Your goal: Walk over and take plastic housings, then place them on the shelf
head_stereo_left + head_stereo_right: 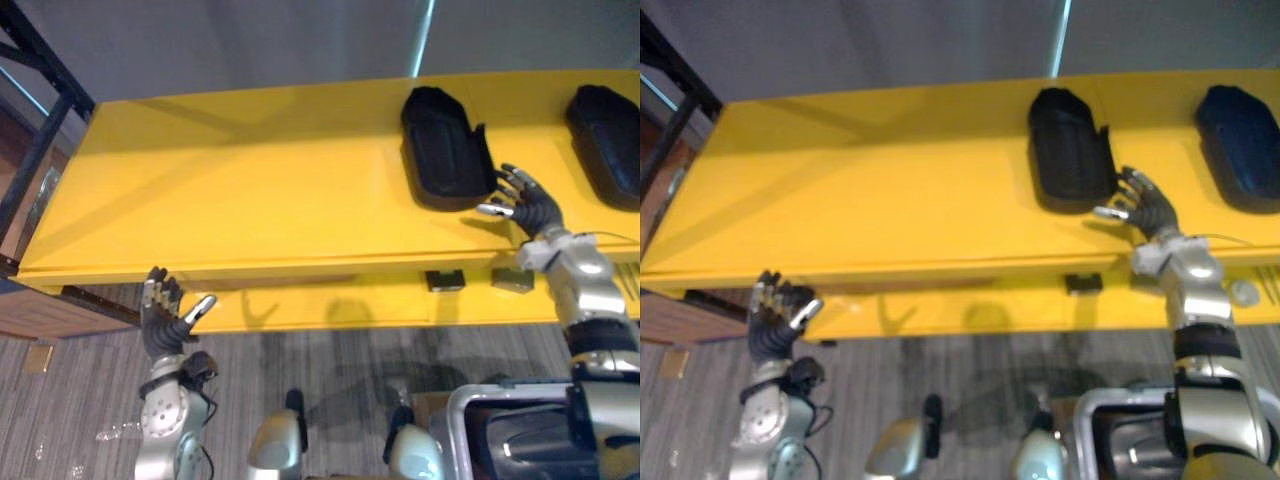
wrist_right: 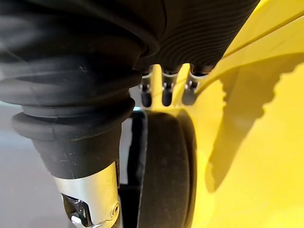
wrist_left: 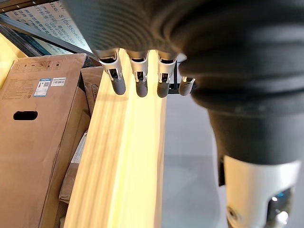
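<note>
Probably stiff, light and smooth, the plastic housing (image 1: 440, 150) beside the open, empty right hand (image 1: 535, 210) suits an edge-to-edge grasp.

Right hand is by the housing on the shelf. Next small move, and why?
Probably draw the right robot hand back off the yellow shelf: the black plastic housing lies flat on it, and the fingers look open, gripping nothing.

Head pair downward, sharing shelf (image 1: 250, 190), wrist views close
</note>
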